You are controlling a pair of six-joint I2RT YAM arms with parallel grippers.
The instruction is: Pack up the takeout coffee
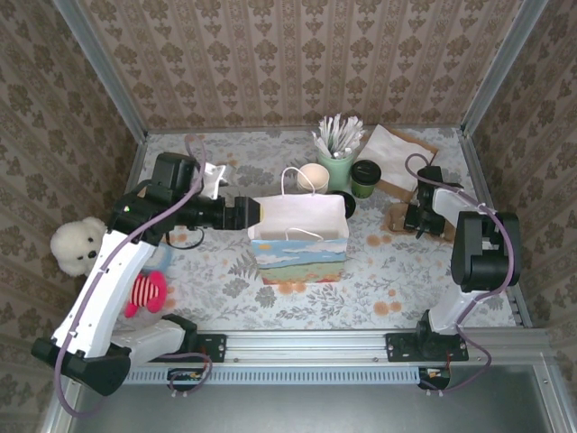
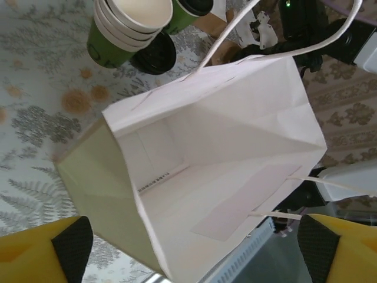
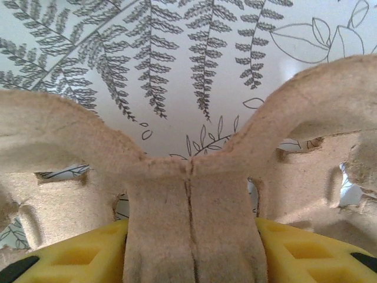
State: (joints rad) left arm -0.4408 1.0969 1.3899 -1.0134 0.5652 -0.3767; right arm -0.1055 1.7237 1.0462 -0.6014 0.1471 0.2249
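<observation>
The takeout coffee [image 1: 365, 178], a dark-green cup with a black lid, stands at the back right of the table; its edge also shows in the left wrist view [image 2: 189, 8]. An open white paper bag [image 1: 299, 230] stands upright in the middle. My left gripper [image 1: 255, 214] is at the bag's left end. It is open, its fingers spread wide on either side of the bag's mouth [image 2: 212, 177], which is bare inside. My right gripper [image 1: 416, 221] is closing on the middle post of a pulp cup carrier [image 3: 191, 218], right of the bag and in front of the coffee.
A stack of lidless green cups [image 1: 314, 178], a loose black lid [image 1: 345, 204] and a pale-green cup of white sticks [image 1: 335, 167] crowd behind the bag. Brown paper [image 1: 397, 153] lies at the back right. A white teddy [image 1: 77, 245] and a red striped toy [image 1: 144, 293] sit at the left.
</observation>
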